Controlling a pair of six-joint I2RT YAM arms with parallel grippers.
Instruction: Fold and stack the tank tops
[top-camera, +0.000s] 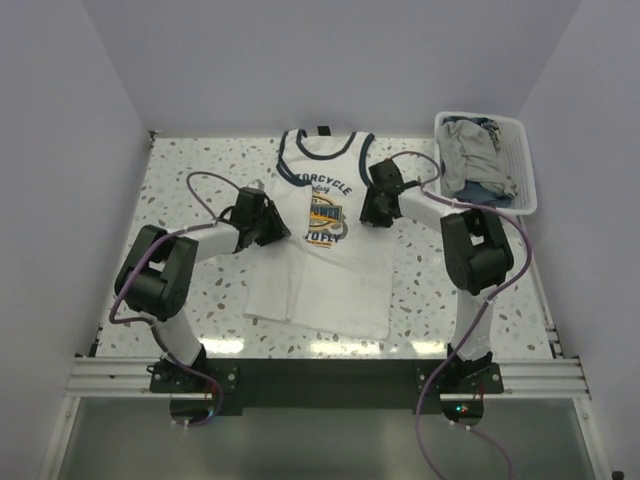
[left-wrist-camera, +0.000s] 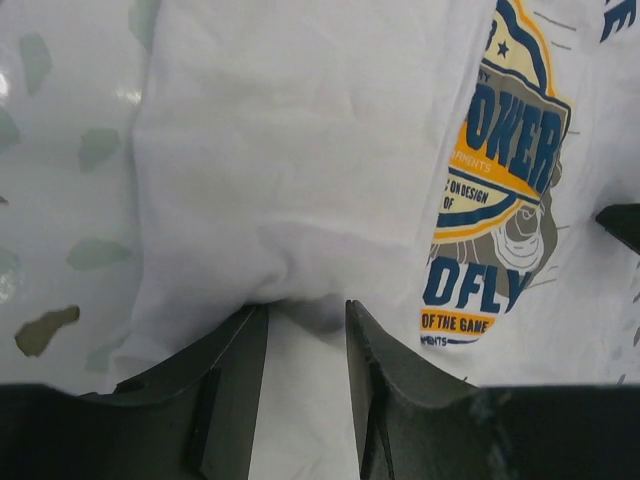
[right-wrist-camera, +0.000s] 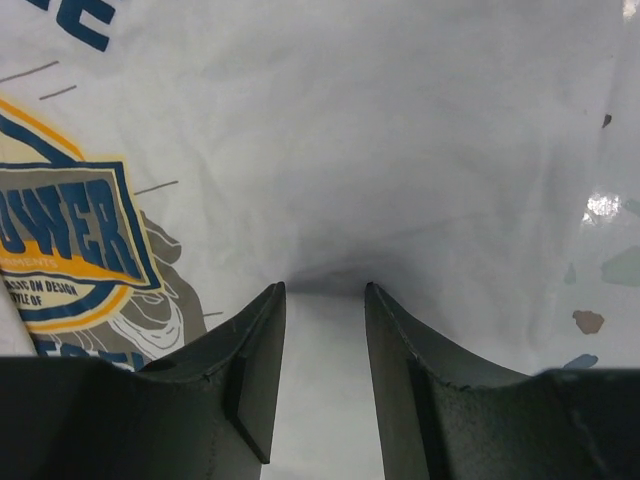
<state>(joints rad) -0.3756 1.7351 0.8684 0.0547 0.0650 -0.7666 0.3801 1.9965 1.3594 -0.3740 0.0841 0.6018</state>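
The white tank top (top-camera: 325, 275) with navy trim lies flat in the middle of the table, neck at the far side. Its left side is folded inward, and that flap (left-wrist-camera: 290, 170) covers the left edge of the blue-yellow print (left-wrist-camera: 500, 190). My left gripper (top-camera: 268, 225) presses down on the flap, jaws (left-wrist-camera: 305, 305) apart, with cloth puckered at the tips. My right gripper (top-camera: 376, 208) presses on the shirt's right side, its jaws (right-wrist-camera: 325, 287) also apart, with cloth dimpled around them. A grey tank top (top-camera: 468, 158) lies crumpled in the basket.
The white slatted basket (top-camera: 527, 165) stands at the far right corner of the speckled table (top-camera: 190, 190) and holds more dark cloth under the grey one. White walls close in the table on three sides. A metal rail (top-camera: 320, 375) runs along the near edge.
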